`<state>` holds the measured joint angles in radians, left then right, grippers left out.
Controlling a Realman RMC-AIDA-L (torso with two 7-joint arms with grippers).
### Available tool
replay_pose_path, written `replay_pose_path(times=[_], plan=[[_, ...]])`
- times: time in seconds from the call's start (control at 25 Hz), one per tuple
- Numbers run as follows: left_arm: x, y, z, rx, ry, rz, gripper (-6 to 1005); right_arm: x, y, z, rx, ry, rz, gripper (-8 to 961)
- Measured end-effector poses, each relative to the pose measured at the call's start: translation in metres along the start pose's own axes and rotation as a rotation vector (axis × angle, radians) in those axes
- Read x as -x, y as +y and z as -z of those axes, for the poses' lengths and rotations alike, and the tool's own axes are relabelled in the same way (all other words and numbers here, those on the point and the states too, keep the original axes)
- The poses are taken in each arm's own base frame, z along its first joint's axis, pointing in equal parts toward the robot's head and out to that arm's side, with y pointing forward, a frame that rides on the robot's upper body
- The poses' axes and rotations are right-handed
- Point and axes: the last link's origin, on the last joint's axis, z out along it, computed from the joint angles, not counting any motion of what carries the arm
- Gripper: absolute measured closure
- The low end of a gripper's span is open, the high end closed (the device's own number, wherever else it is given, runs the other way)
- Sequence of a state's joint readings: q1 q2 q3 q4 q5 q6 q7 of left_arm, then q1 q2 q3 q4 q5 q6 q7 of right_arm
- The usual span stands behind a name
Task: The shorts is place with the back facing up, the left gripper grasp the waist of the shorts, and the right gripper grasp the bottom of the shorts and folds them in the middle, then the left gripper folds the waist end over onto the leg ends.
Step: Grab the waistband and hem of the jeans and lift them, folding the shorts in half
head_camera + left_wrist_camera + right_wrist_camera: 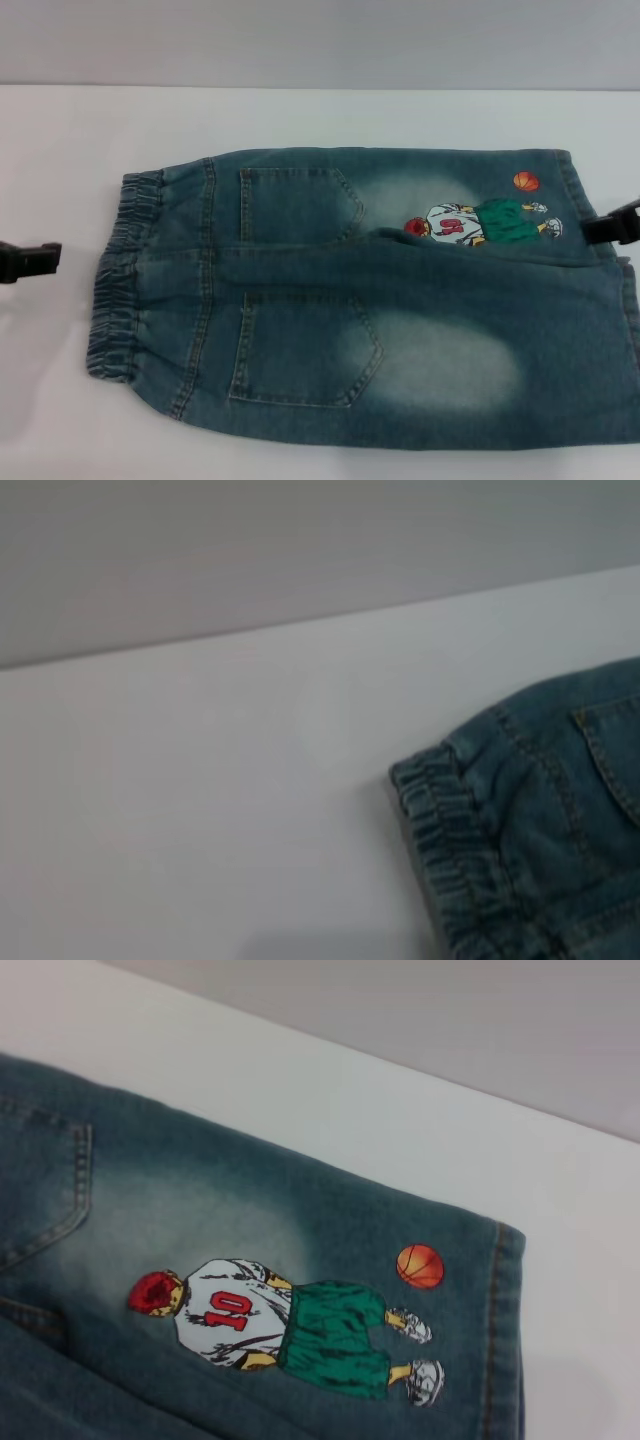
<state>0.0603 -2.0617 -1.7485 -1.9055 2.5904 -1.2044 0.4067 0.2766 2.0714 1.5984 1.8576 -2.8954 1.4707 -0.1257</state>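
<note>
Shorts (380, 300) lie flat on the table (300, 115), pockets up, nothing folded yet. Left hand (35, 262) hangs just off the waist (120, 280), right hand (612, 225) at the hem (572, 200); both are empty, can't tell if open or closed. Next: both need to grab.

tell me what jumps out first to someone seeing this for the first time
The shorts dominate, spread flat across the white table with pockets up and the gathered waistband toward the robot's left. Next comes the cartoon print of a basketball player near the far leg hem. The left gripper and right gripper wait at either end.
</note>
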Motion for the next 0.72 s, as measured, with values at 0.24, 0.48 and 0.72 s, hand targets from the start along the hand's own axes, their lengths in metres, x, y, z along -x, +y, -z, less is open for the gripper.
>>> replay_pose_path(times=[0.24,0.48,0.72], plan=[[0.010,0.005,0.003,0.008,-0.055,0.036,140,-0.024,-0.016,0.024,-0.049,-0.005,-0.139,248],[0.013,0.010,-0.002,0.030,-0.085,0.038,140,-0.044,-0.027,0.024,-0.053,-0.007,-0.215,248],[0.018,0.012,0.000,0.037,-0.111,0.075,140,-0.061,-0.030,0.024,-0.016,-0.029,-0.299,247]])
